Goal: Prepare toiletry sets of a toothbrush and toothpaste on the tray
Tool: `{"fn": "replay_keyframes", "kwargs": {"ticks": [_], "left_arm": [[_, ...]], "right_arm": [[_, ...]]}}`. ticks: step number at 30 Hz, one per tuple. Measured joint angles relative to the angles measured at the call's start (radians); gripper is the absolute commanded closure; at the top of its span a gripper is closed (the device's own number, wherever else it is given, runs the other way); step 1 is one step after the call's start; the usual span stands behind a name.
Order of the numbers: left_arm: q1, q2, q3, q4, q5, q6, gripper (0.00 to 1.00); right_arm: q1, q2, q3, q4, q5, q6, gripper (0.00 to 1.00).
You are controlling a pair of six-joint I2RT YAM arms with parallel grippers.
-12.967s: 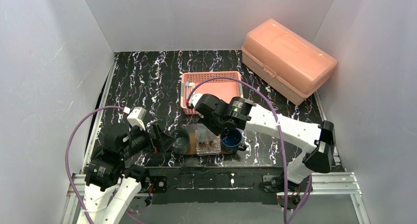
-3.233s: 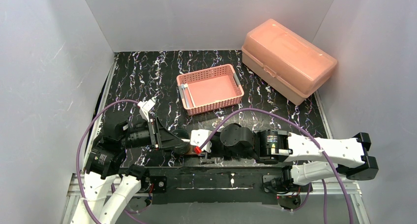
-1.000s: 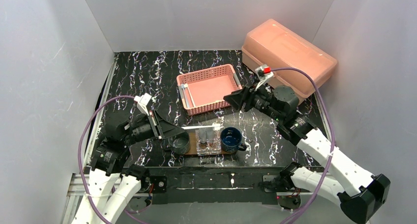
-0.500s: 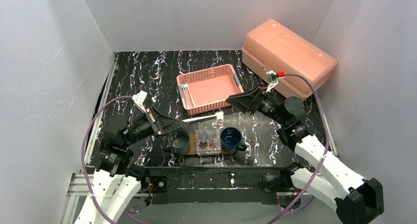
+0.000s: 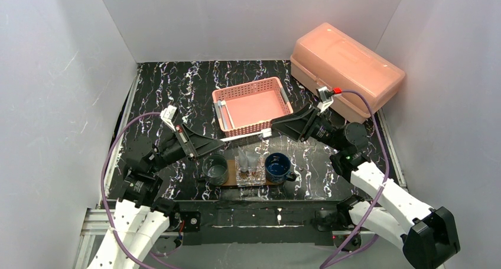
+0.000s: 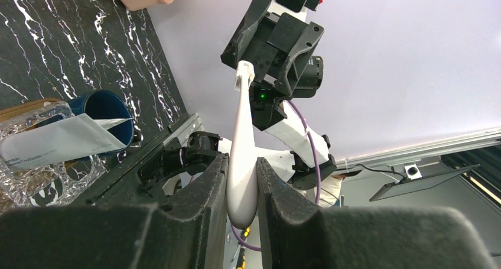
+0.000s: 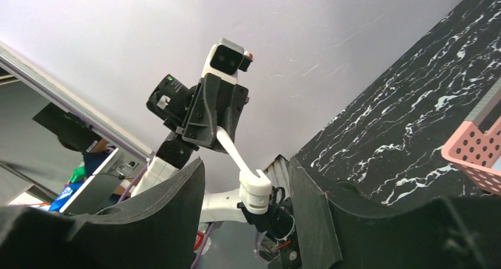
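My left gripper (image 5: 217, 142) is shut on the rounded handle end of a white toothbrush (image 5: 242, 137), held level above the cups. In the left wrist view the toothbrush (image 6: 243, 151) runs from my jaws toward the right gripper (image 6: 277, 41). My right gripper (image 5: 275, 127) is open, its fingers either side of the brush head (image 7: 255, 189) without touching it. On the brown tray (image 5: 260, 184) stand a grey-green cup (image 5: 215, 169), a clear glass (image 5: 251, 169) holding a toothpaste tube (image 6: 59, 140), and a dark blue mug (image 5: 277, 167).
A pink mesh basket (image 5: 253, 106) sits behind the tray with a slim item along its left wall. A large salmon lidded box (image 5: 345, 71) fills the back right corner. White walls close in three sides.
The left gripper has lifted the toothbrush and swung it toward the right arm. The right gripper has risen until its open fingers flank the brush head.
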Motion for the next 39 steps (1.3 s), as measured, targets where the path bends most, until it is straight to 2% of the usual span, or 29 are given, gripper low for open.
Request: {"fn": "replay_keyframes", "kwargs": {"ticks": [15, 26, 39], "left_arm": [[0.0, 0.034, 0.029, 0.005, 0.004, 0.0, 1.0], [0.0, 0.034, 0.047, 0.012, 0.016, 0.0, 1.0], [0.0, 0.032, 0.047, 0.012, 0.022, 0.001, 1.0]], "right_arm": [[0.036, 0.03, -0.012, 0.07, -0.018, 0.058, 0.39], [0.077, 0.051, -0.013, 0.082, -0.016, 0.057, 0.52], [0.108, 0.073, -0.013, 0.133, -0.015, 0.058, 0.6]]}}
